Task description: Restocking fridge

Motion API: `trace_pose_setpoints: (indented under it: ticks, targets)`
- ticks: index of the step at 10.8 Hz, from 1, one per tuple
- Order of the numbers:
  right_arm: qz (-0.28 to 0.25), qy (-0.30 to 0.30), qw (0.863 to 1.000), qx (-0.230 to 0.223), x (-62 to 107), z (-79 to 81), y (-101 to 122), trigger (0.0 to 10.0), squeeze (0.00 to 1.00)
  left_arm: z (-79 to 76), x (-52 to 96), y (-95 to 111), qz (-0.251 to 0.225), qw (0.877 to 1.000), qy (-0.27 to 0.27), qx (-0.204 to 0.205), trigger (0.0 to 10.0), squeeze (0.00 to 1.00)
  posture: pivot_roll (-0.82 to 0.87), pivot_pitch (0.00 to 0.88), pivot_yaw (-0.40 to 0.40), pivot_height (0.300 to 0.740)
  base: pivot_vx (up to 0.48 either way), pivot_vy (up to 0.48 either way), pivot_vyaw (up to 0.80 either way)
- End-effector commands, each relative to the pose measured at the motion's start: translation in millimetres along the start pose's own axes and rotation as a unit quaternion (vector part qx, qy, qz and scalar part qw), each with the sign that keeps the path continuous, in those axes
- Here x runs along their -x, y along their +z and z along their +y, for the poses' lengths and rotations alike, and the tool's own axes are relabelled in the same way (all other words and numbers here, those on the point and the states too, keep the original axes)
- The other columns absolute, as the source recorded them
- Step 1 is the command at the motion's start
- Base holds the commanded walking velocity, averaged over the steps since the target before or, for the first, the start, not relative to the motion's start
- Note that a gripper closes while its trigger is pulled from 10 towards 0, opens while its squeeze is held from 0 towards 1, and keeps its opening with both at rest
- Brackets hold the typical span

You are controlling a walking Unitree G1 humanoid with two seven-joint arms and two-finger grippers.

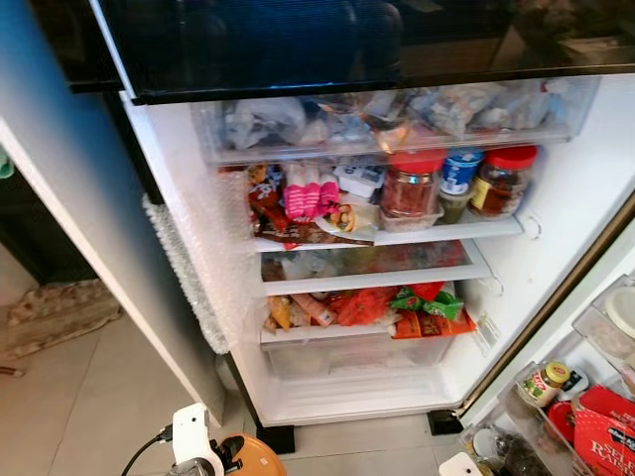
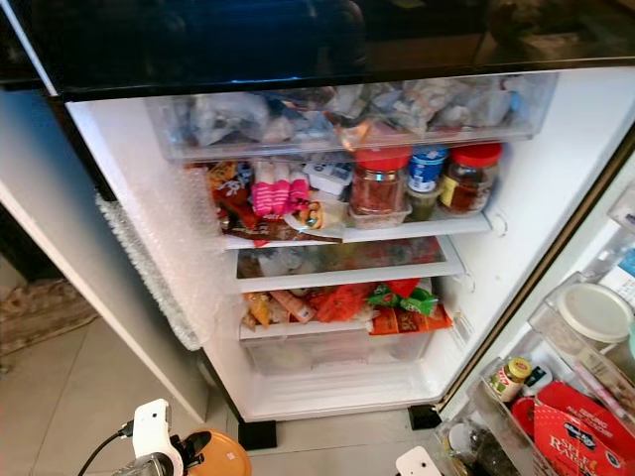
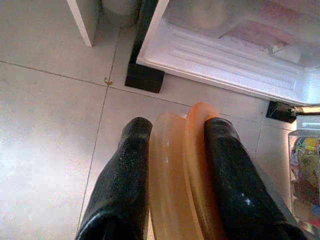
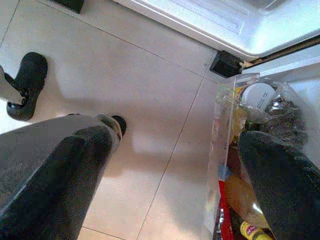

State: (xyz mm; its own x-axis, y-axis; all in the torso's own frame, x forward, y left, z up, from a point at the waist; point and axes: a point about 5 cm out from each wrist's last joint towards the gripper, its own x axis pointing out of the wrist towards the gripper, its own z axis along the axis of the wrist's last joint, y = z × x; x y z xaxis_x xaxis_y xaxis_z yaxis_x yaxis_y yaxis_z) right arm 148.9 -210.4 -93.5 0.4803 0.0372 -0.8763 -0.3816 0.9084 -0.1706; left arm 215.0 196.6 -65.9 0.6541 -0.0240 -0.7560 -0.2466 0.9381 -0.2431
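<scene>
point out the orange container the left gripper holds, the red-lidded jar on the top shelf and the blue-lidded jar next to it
orange container [image 3: 192, 170], left wrist view, on its rim between the fingers
red-lidded jar [image 1: 411, 188], left eye view, on its glass body
blue-lidded jar [image 1: 459, 174], left eye view, on its label

Red-lidded glass jars [image 1: 412, 183] stood right of a pink-and-white packet [image 1: 310, 192]; near left, the translucent orange round lid [image 3: 186, 175] glowed.

You face the open fridge [image 1: 556, 198]: red-lidded jars [image 1: 410, 185] on the top shelf [image 1: 446, 233], packets [image 1: 362, 305] below. An orange container [image 1: 253, 458] sits low by the floor tiles [image 1: 89, 397].
</scene>
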Motion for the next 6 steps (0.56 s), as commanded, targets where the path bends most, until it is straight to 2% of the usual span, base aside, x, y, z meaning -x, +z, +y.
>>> trace_pose_setpoints:
  ticks: [1,2,3,4,6]
  targets:
    - [0.002,0.001,1.0,-0.014,0.3,2.2,-3,10.0,0.0,5.3,1.3,-2,0.003,1.0,0.006,-0.003,10.0,0.0,-0.08,0.028,0.032,0.74,0.0,0.0,0.0]
    - [0.002,0.0,1.0,-0.017,0.1,2.5,-2,10.0,0.0,5.4,1.3,-1,0.006,1.0,0.004,-0.012,10.0,0.0,-0.09,0.022,0.041,0.74,0.0,0.0,0.0]
    - [-0.004,-0.005,1.0,-0.022,-0.2,1.7,0,10.0,0.0,4.9,0.9,2,0.005,0.999,0.001,-0.035,10.0,0.0,-0.08,0.01,0.043,0.74,0.0,-0.27,0.0]
    - [-0.007,-0.01,1.0,-0.028,-0.6,0.8,2,10.0,0.0,4.4,0.6,4,0.002,0.999,0.002,-0.042,10.0,0.0,-0.08,0.0,0.046,0.74,0.0,-0.277,0.0]
    - [-0.01,-0.014,0.999,-0.031,-1.7,-1.1,8,10.0,0.0,2.5,-0.5,8,-0.003,0.999,0.006,-0.038,10.0,0.0,-0.08,0.0,0.053,0.74,0.0,-0.3,0.0]
